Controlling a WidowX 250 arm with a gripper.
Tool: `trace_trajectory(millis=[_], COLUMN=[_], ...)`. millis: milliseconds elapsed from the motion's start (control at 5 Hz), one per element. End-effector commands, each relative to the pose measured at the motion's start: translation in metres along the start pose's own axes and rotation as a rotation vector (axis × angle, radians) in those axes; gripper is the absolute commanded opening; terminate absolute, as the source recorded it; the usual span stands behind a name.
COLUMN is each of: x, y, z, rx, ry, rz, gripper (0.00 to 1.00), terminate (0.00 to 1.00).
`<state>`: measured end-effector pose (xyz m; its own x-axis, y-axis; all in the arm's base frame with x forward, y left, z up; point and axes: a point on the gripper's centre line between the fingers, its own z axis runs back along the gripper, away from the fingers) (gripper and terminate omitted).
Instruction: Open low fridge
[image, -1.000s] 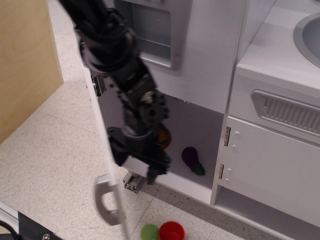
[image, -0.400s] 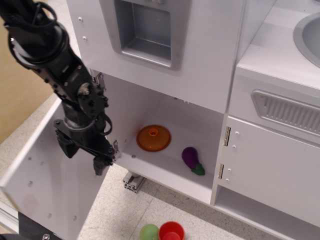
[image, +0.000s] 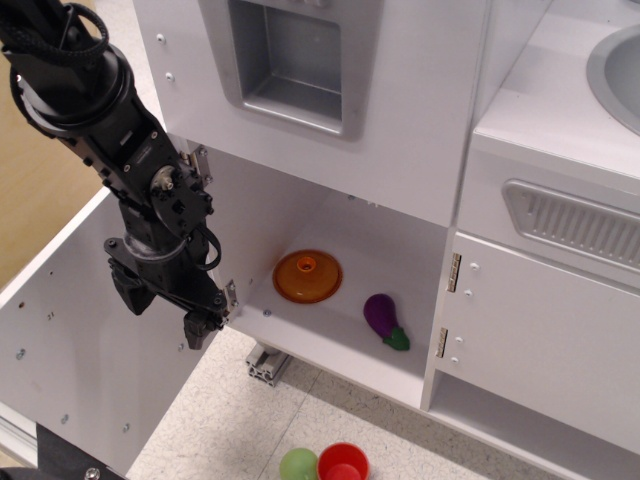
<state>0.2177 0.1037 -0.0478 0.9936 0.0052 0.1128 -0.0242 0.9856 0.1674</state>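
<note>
The black robot gripper (image: 170, 300) is hanging with its jaws pointing down; they are standing wide apart. The low fridge's flat white door (image: 80, 350) is lying swung wide open just left of the jaws. To their right, inside the open white compartment (image: 385, 245), an orange round lid (image: 307, 276) and a purple toy eggplant (image: 383, 318) are resting.

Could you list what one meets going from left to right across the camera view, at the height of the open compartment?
Open low fridge door → gripper → orange lid → purple eggplant → side hinges → smaller white cabinet door.
</note>
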Motion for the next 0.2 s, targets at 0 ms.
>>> trace_trajectory(millis=[0], x=[0.0009], y=[0.0053], z=[0.0143], rx=[0.017], ry=[-0.039], rz=[0.006], gripper=[1.0], terminate=[1.0])
